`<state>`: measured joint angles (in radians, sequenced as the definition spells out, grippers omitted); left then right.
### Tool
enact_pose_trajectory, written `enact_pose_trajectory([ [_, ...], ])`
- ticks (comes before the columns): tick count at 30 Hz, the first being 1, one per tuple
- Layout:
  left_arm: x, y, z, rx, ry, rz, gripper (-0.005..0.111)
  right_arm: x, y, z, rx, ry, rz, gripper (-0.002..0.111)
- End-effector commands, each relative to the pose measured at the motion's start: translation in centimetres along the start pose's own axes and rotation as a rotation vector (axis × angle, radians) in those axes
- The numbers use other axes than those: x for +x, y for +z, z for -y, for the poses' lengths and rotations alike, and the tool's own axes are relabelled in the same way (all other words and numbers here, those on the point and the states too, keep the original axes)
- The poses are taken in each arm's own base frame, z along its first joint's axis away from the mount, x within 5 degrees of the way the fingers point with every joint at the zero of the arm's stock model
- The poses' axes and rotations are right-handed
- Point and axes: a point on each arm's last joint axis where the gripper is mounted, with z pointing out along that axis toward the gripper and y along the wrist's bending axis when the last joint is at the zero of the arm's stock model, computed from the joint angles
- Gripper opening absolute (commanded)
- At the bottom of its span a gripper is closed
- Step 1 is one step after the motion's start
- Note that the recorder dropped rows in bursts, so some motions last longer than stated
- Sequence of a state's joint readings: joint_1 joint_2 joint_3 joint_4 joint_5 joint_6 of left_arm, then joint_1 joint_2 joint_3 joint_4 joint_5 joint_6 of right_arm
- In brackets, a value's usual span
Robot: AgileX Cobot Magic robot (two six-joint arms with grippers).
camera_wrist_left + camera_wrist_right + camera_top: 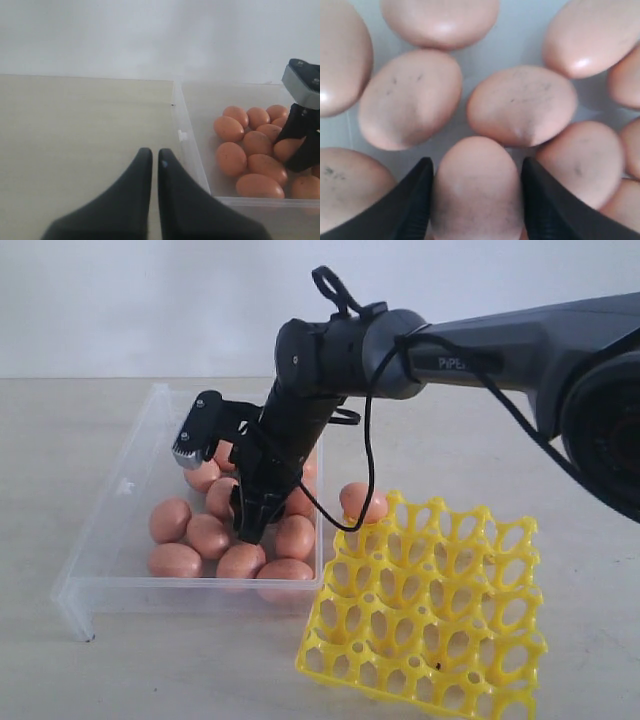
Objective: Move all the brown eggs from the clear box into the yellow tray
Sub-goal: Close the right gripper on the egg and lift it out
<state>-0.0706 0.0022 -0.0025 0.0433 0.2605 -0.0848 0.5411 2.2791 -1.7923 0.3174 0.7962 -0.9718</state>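
Exterior view: one brown egg [361, 502] sits in the yellow tray [450, 640], and about ten more lie in the clear box [110, 510]. My right fingers [412, 205] hug a second brown egg [476, 190] on both sides. My left fingers [132, 185] are closed and empty.

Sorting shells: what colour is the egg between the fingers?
Egg: pinkish tan, faint dark specks; right wrist view.

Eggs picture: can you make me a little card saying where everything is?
clear box: holds a pile of brown eggs
yellow tray: one egg at the corner nearest the box
right tool: down in the box, closed on one brown egg
left tool: shut, holding nothing, over the table beside the box
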Motion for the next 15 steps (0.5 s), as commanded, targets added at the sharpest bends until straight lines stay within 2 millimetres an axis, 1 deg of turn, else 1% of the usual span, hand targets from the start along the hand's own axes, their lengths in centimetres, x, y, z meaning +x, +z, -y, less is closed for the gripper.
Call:
enact_pose_trajectory([
  [1, 0.0, 0.0, 0.0, -0.002, -0.001, 0.008, 0.004, -1.4, -4.0, 0.2, 0.055, 0.009, 0.054, 0.0],
  [5, 0.0, 0.0, 0.0, -0.002, -0.001, 0.008, 0.004, -1.9, -7.0, -0.3, 0.039, 0.063, 0.059, 0.0],
  [9, 0.0, 0.0, 0.0, -0.002, -0.001, 0.008, 0.004, -1.5, -8.8, -1.2, -0.019, 0.114, -0.01, 0.0],
  [11, 0.0, 0.0, 0.0, -0.002, -0.001, 0.008, 0.004, -1.2, -9.4, -1.0, -0.018, 0.151, -0.033, 0.0],
  [15, 0.0, 0.0, 0.0, -0.002, -0.001, 0.008, 0.004, -0.1, -10.6, 0.6, 0.036, 0.348, -0.005, 0.0],
])
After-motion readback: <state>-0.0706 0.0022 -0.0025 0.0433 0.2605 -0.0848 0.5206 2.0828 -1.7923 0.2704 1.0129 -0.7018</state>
